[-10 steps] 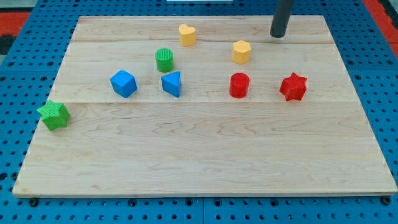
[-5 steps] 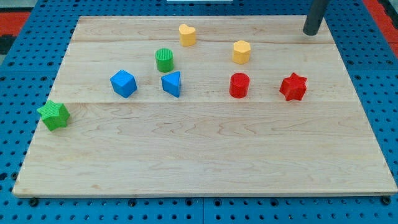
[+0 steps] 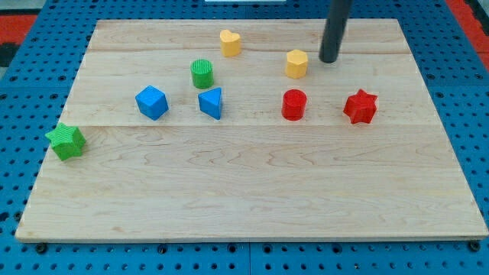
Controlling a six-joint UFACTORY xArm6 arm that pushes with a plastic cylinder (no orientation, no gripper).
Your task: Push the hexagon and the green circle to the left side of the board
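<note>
The yellow hexagon point(image 3: 297, 63) sits in the upper middle of the wooden board point(image 3: 252, 191). My tip point(image 3: 329, 59) stands just to its right, a small gap apart. The green circle point(image 3: 202, 73) stands left of centre, above the blue triangle point(image 3: 211, 102).
A yellow heart point(image 3: 230, 43) lies near the top edge. A blue cube point(image 3: 151, 101) sits left of the triangle. A red cylinder point(image 3: 293, 104) and a red star point(image 3: 361, 106) lie below the hexagon and tip. A green star point(image 3: 66, 141) sits at the left edge.
My tip went right toward the top right corner, then came back left and down to just right of the yellow hexagon. No block has moved.
</note>
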